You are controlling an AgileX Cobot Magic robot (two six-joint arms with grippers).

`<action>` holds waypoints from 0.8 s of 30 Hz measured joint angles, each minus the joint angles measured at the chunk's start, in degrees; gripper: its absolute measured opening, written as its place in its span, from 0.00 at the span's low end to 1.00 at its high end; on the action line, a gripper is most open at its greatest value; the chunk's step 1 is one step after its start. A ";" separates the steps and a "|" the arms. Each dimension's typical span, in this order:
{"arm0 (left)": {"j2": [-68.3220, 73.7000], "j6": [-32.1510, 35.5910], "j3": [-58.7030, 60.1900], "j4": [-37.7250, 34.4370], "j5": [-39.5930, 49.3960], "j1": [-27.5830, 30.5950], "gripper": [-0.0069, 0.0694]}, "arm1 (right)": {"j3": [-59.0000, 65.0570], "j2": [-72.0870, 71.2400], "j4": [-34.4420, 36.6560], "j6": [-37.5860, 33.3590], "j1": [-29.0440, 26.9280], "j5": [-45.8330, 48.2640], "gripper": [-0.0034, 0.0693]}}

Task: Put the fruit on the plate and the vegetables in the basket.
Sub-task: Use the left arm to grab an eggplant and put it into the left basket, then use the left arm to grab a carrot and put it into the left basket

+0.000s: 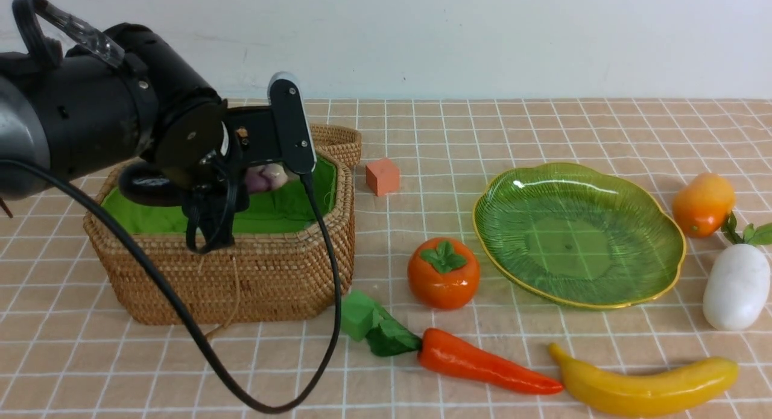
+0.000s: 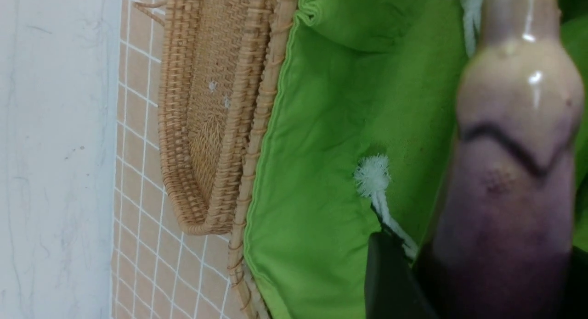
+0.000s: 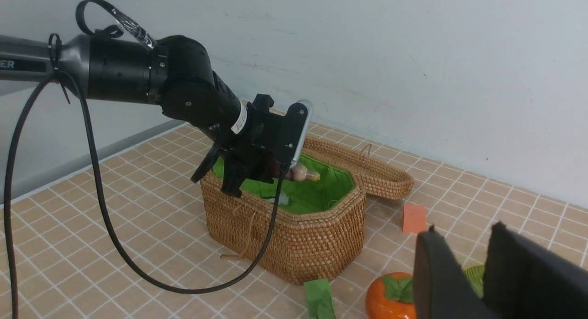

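Eggplant [image 2: 510, 172], glossy purple, pale stem end, clamped in left claw [image 2: 487, 282]; right claw [image 3: 464, 245] apart.

You are getting very little writing to read here. On the silver tube of the left arm [image 3: 27, 57], at the far left of the right wrist view, you are seeing the two capital letters "ER". They are the end of a longer word that the frame edge is cutting off. Further along that same arm, a small white sticker [image 3: 239, 121] is wrapping around the black wrist joint. Its print is showing only as tiny dark marks, too small for you to make out. Everything else on the table is showing you no legible words, numbers or signs.
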 joint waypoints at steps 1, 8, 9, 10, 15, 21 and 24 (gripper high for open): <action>0.00 0.00 0.00 -0.52 -0.12 0.00 0.54 | 0.00 0.00 0.00 0.00 0.00 0.00 0.29; 0.00 -5.73 0.00 -1.53 0.87 0.00 0.90 | 0.00 0.00 0.00 0.00 0.00 2.63 0.29; 0.00 -6.39 0.00 -1.60 1.06 0.00 0.91 | 0.00 0.00 -0.06 0.00 0.00 2.82 0.29; -0.11 -8.35 0.00 -2.07 2.11 0.00 0.94 | -0.12 0.00 -0.38 0.04 0.00 4.50 0.29; -3.00 -16.50 -0.17 -11.20 6.54 -2.35 0.87 | -4.24 0.00 -4.44 4.07 0.00 15.65 0.29; -5.64 -14.21 -0.40 -28.63 6.90 -17.12 0.35 | -9.50 -0.06 -8.63 8.29 0.00 27.36 0.29; -0.89 -11.32 -2.66 -32.54 8.62 -22.33 0.18 | -9.62 -0.06 -8.69 8.67 0.00 29.70 0.29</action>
